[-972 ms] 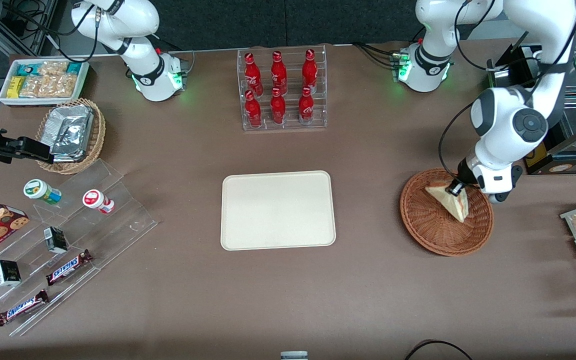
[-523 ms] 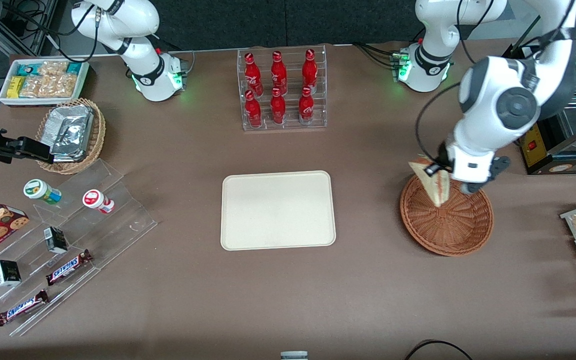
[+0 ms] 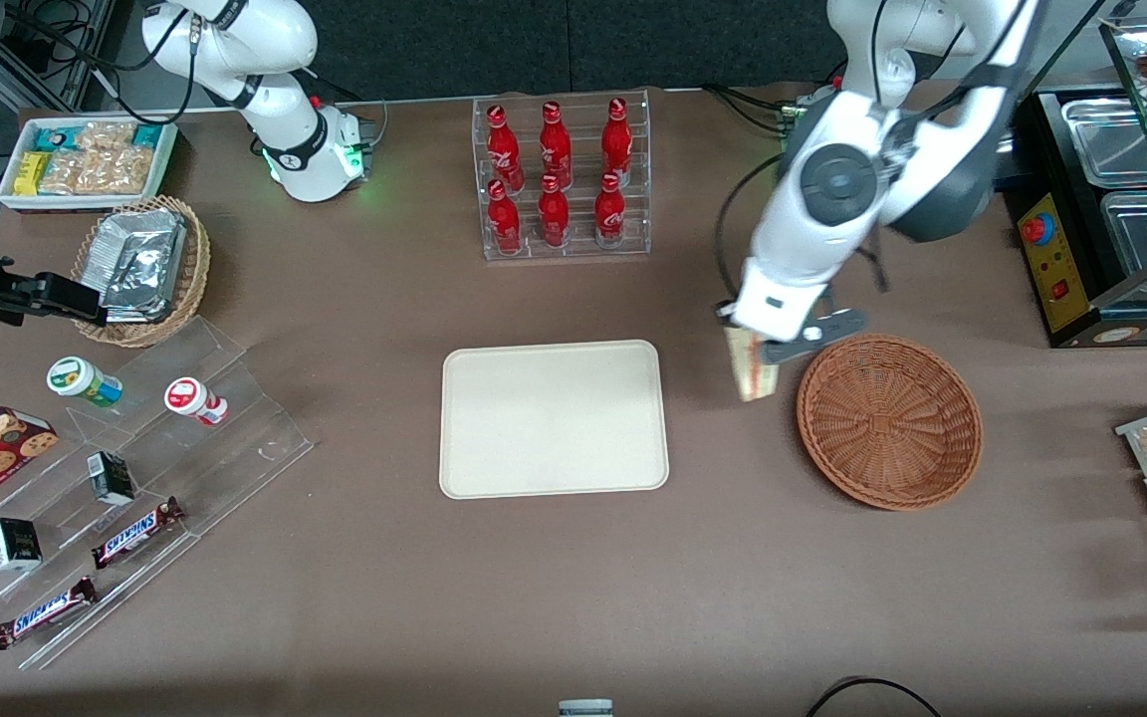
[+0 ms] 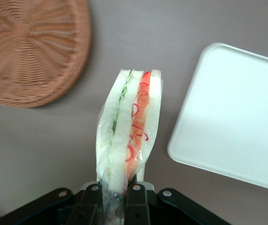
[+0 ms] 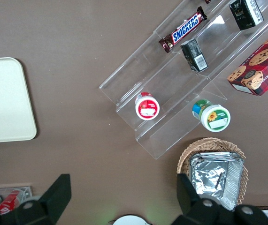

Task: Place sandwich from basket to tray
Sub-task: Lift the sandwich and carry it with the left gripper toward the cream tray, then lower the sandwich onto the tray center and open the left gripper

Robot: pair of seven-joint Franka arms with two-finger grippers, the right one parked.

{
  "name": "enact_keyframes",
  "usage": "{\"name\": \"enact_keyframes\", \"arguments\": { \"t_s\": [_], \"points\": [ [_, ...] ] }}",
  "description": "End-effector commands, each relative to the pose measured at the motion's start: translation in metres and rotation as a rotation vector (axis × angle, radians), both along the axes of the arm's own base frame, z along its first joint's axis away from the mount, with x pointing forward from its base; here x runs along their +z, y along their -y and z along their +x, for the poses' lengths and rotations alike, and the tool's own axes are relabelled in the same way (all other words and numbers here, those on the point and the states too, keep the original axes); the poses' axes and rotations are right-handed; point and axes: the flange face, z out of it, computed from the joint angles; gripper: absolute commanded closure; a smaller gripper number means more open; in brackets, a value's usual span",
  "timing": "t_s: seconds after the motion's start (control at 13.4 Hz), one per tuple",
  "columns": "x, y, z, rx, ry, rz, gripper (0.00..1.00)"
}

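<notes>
My left gripper [image 3: 755, 347] [image 4: 117, 197] is shut on the sandwich [image 3: 753, 372] [image 4: 130, 129], a plastic-wrapped wedge of white bread with red, orange and green filling. The wedge hangs in the air above bare table, between the reddish-brown wicker basket [image 3: 889, 420] [image 4: 28, 49] and the cream tray [image 3: 554, 418] [image 4: 237, 112]. Nothing lies in the basket. The tray holds nothing either.
A clear rack of red bottles [image 3: 561, 179] stands farther from the front camera than the tray. A tan basket of foil packets [image 3: 143, 267], clear stepped shelves with snacks [image 3: 125, 478] and a white snack tray [image 3: 86, 159] lie toward the parked arm's end. A metal counter unit [image 3: 1121, 219] stands beside the basket.
The gripper lifted the sandwich out of the basket and carried it sideways toward the tray. The basket is now empty.
</notes>
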Motion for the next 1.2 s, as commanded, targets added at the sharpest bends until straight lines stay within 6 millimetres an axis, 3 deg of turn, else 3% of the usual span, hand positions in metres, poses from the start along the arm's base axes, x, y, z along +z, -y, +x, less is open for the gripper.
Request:
{"name": "enact_keyframes", "arguments": {
  "t_s": [0.0,0.07,0.22,0.52,0.75,1.12],
  "points": [
    [-0.025,0.064,0.019,-0.041,-0.011,-0.001,1.0],
    [-0.036,0.076,0.024,-0.045,-0.018,-0.008,1.0],
    [-0.056,0.131,0.011,-0.102,-0.012,0.0,1.0],
    [-0.12,0.181,0.0,-0.149,0.056,0.04,1.0],
    [-0.147,0.206,-0.012,-0.12,0.085,0.015,1.0],
    [-0.155,0.218,0.002,-0.12,0.115,-0.003,1.0]
  ]
}}
